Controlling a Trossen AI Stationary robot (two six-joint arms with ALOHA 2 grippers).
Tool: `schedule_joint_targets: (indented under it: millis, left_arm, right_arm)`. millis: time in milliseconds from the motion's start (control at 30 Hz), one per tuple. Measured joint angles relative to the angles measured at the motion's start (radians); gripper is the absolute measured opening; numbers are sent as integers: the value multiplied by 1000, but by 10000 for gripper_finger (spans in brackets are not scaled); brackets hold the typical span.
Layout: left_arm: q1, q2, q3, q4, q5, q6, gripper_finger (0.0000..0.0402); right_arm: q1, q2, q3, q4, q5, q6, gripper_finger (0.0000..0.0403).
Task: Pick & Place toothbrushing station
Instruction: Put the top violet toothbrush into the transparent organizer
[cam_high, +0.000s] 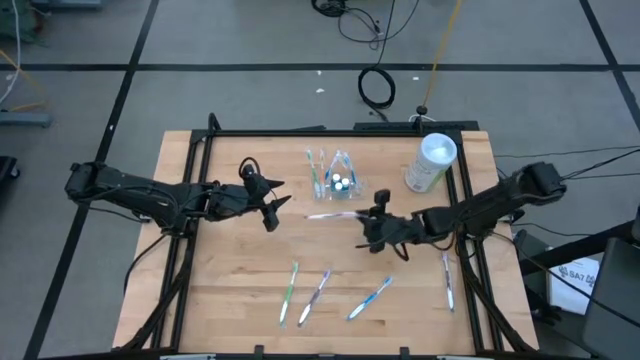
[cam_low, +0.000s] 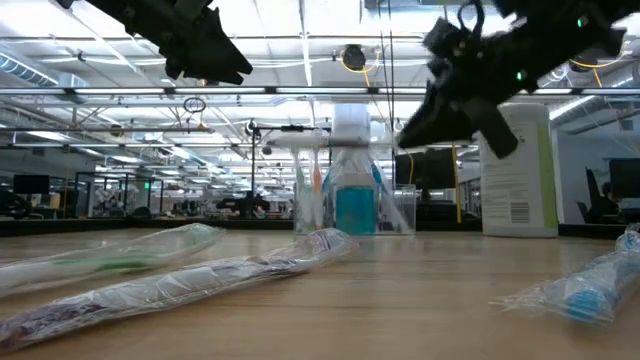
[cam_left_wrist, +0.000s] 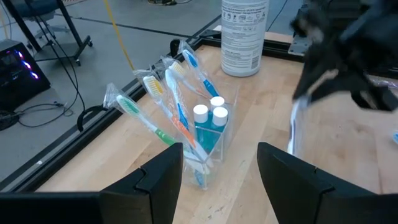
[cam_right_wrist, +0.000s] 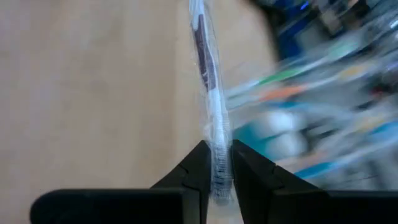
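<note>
A small clear cup (cam_high: 340, 180) stands on the table's far middle and holds several toothbrushes and three teal tubes with white caps; it also shows in the left wrist view (cam_left_wrist: 208, 134) and the low view (cam_low: 350, 205). My left gripper (cam_high: 272, 208) is open and empty, left of the cup, with its fingers (cam_left_wrist: 165, 171) pointing at it. My right gripper (cam_high: 370, 222) is near the cup, to its right, shut on a toothbrush in a clear wrapper (cam_high: 335, 214). Several more wrapped toothbrushes (cam_high: 315, 295) lie flat near the front edge. My right gripper pinches one end of the wrapped toothbrush (cam_right_wrist: 217, 163) between its two fingers. The toothbrush runs straight out along the fingers, toward the table's left. It lies about level in front of the cup (cam_high: 320, 215), with the gripper well above the table (cam_low: 450, 105).
A tall white cylindrical container (cam_high: 430, 163) stands at the far right, close to my right arm. A black frame (cam_high: 330, 130) runs along the table's edges. Loose wrapped toothbrushes lie at the front middle (cam_high: 368, 298) and front right (cam_high: 447, 280).
</note>
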Motion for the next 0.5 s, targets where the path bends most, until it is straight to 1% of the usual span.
schedule_joint_targets:
  millis: [100,233,367,500]
  left_arm:
    - [0,0,0,0,0,0,214]
    - [0,0,0,11,-1,16,214]
    - [0,0,0,15,-6,23,214]
    - [0,0,0,15,-7,23,214]
  right_arm:
    - [0,-69,48,-105,27,-164,48]
    - [0,-94,175,-300,51,-340,48]
    - [-13,-94,336,-559,152,-455,47]
    - [-63,-93,466,-800,196,-505,47]
